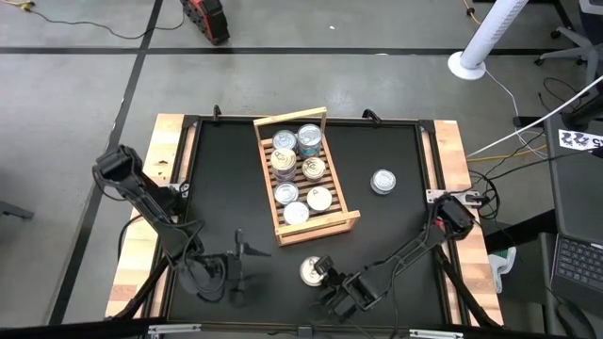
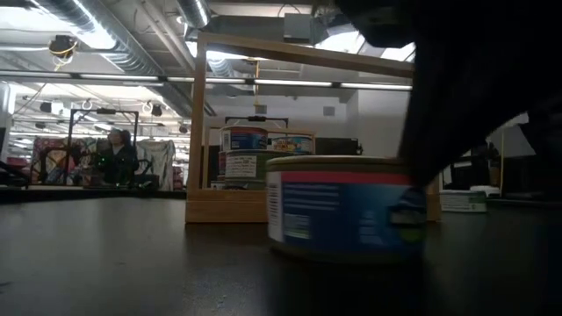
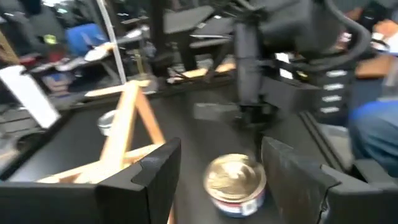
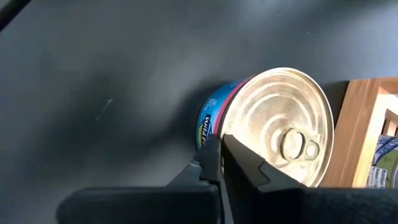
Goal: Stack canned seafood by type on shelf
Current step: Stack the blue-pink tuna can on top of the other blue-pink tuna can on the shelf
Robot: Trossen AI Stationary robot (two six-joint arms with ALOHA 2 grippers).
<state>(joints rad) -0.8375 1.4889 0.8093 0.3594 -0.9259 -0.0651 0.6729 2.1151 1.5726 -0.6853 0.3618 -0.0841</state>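
High view, nearest the robot's base: the right gripper sits low at the table's front edge, its fingers pinched together and touching the side of a flat round blue-labelled tin with a pale gold pull-tab lid. In the right wrist view the closed fingertips press against the tin's rim without enclosing it, so I judge it nudged or missed, not grasped. The left gripper waits beside it, fingers spread and empty.

That tin stands upright on the black tabletop, lid up, its short axis vertical; being round, it has no long axis across the table.

Farther back lies the light wooden slatted shelf, its long side running away from the robot and slightly tilted. About seven round tins already sit in it, some apparently stacked. Right of the shelf, well apart, a silver-lidded round tin stands alone.

By my reckoning most tins are shelved; two remain outside.
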